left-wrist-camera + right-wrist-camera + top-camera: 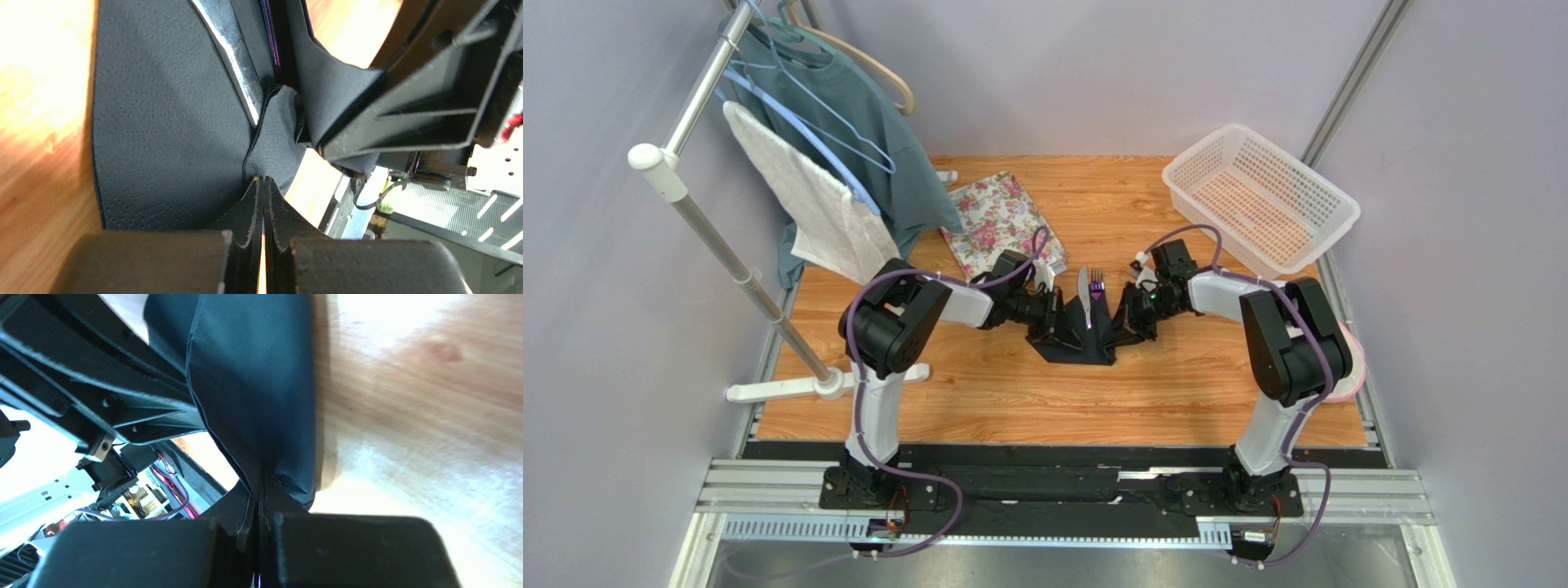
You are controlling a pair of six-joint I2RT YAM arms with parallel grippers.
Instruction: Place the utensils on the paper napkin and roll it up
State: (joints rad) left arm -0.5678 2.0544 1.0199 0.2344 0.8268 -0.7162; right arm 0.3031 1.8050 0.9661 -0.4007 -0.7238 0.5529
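The black paper napkin lies mid-table with its right side lifted. The pale grey knife and the purple fork lie on it, their ends sticking out at the far side. My left gripper is shut by the knife's near end, at a fold of the napkin. My right gripper is shut on its right edge. In the left wrist view the jaws pinch a fold of the napkin beside the knife and a sliver of fork. In the right wrist view the jaws pinch the napkin.
A floral cloth lies behind the left gripper. A white perforated basket stands at the back right. A clothes rack with a teal shirt and a white towel stands at the left. A pink object sits at the table's right edge.
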